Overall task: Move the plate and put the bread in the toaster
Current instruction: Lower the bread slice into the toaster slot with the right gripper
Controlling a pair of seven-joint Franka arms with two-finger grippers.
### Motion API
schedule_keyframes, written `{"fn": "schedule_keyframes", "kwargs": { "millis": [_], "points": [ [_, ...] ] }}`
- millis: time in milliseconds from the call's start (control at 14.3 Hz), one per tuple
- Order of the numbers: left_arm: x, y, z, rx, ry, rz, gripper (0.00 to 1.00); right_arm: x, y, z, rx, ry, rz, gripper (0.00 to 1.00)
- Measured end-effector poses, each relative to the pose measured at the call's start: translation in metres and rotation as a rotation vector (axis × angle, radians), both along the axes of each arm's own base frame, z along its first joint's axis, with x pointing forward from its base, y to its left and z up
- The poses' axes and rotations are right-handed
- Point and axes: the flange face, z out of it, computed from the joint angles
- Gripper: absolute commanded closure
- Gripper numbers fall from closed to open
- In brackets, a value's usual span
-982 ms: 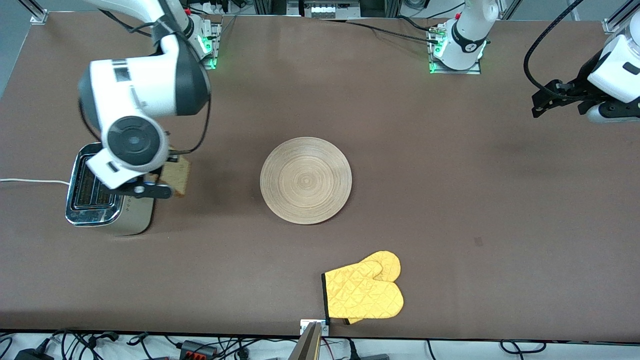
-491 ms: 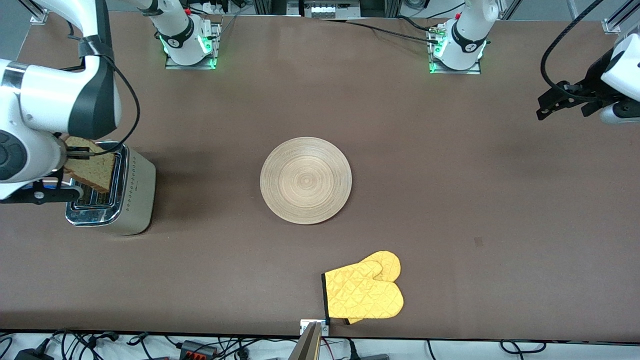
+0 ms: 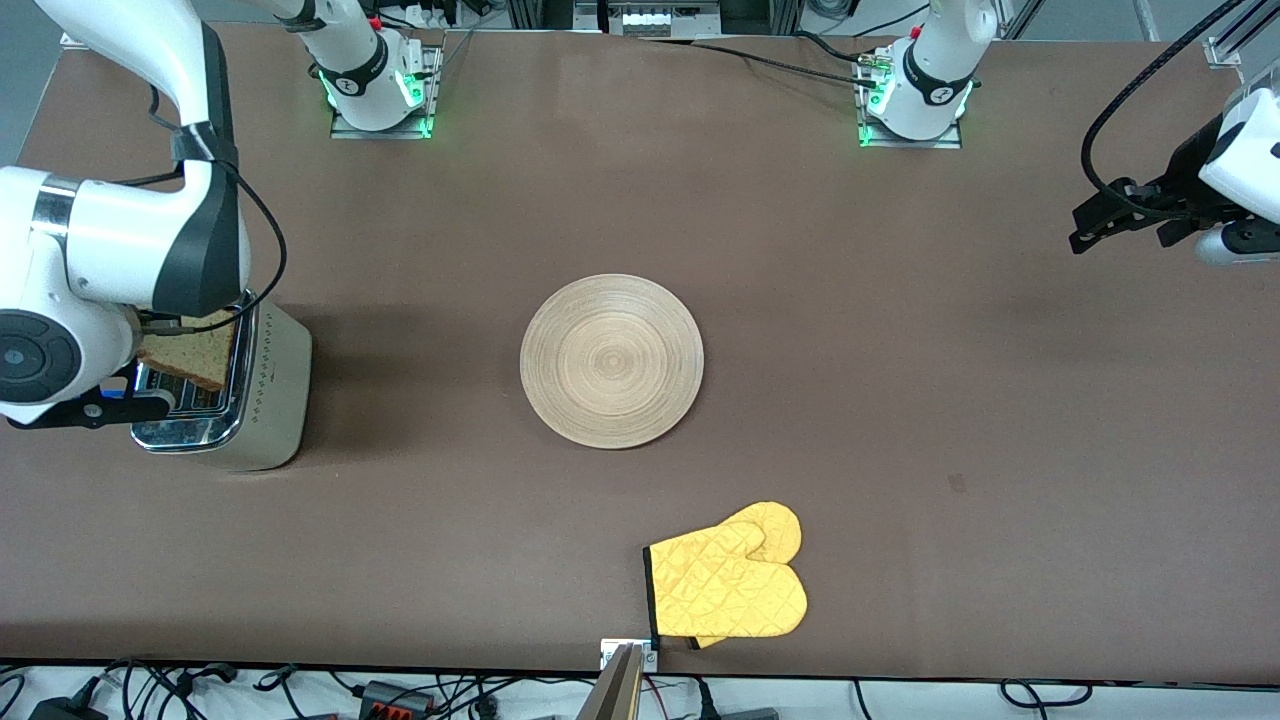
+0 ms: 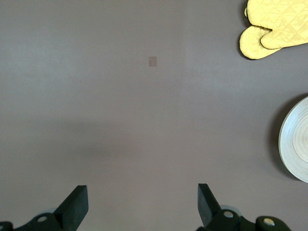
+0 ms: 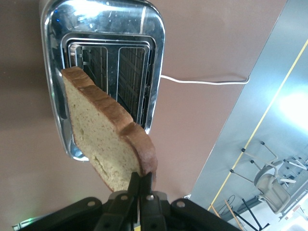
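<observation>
The squarish slice of light brown wholemeal bread with a darker crust [image 5: 103,139] hangs over the chrome top of the boxy cream-sided two-slot toaster [image 3: 268,400], at the right arm's end of the table. The right gripper [image 5: 140,188] pinches it tight at one crust edge, so the slice hangs tilted, not yet in a slot. Bread like this is probably light, soft and crumbly; the crust is its firmest part, so a thin edge grip there looks sensible, though a hard squeeze could tear it. Lining its edge up with a slot likely needs care.

The large round pale-wood plate with ring grain [image 3: 611,360] lies flat mid-table, well apart from the toaster. A yellow quilted oven mitt [image 3: 728,583] lies nearer the front camera. The left gripper [image 4: 142,204] waits over bare table at the left arm's end, fingers spread.
</observation>
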Motion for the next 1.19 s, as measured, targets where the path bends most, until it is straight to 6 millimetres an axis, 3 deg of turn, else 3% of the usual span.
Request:
{"fn": "schedule_keyframes", "kwargs": {
  "millis": [491,1192],
  "points": [
    [0.000,0.000,0.000,-0.001,0.000,0.000,0.00,0.003,-0.015,-0.001,-0.005,-0.011,-0.013,1.00],
    [0.000,0.000,0.000,-0.001,0.000,0.000,0.00,0.001,-0.018,-0.022,-0.001,0.022,-0.011,1.00]
  ]
}}
